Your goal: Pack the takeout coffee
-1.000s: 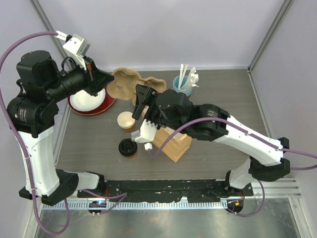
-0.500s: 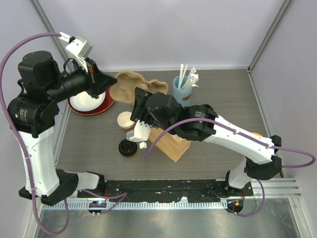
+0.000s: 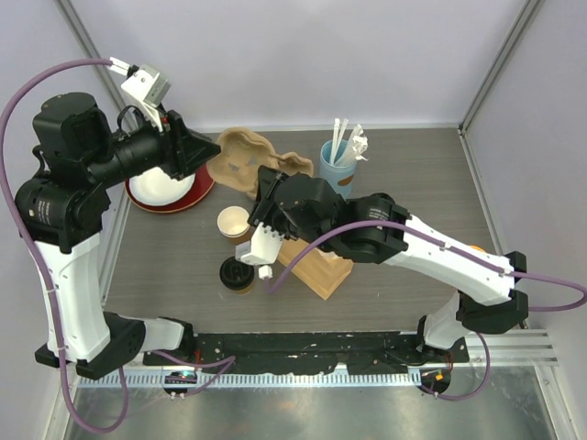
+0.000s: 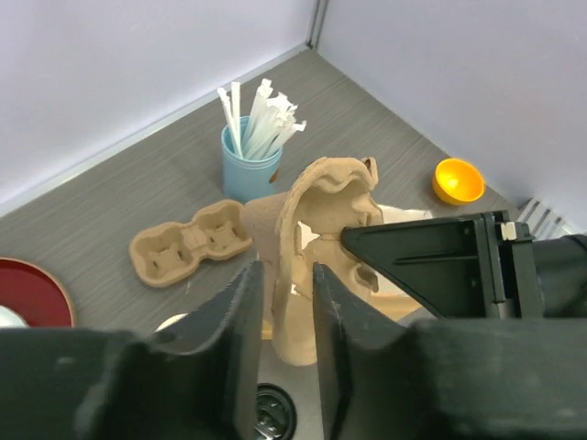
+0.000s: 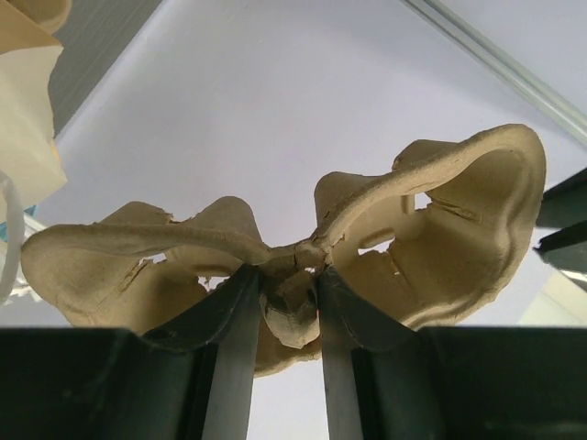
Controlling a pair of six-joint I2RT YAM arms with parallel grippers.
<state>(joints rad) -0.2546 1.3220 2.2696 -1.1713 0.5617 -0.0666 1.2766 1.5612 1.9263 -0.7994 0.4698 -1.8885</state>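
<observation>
R end effector (image 5: 289, 275) clamped onto carrier (image 5: 459, 211) | capped cup (image 3: 238, 273) near | L end effector (image 4: 282, 268) unclear

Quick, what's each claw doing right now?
Left claw: around the tan moulded-pulp cup carrier, grip cannot be told.
Right claw: closed on the carrier's centre ridge.

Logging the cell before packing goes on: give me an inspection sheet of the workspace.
Surface: grey table, no spills seen.
Job's things: one lidded cup upright; a second not seen.
Clutter: lidless cup, raised pulp carrier, flat carrier, straw cup, red plate, tan box, orange bowl.
Grippers: right gripper pinches the raised carrier's middle; left gripper straddles its edge, grip unclear.
Cables: purple cable droops beside the lidded cup.
Surroundings: pale walls, metal frame posts.
</observation>
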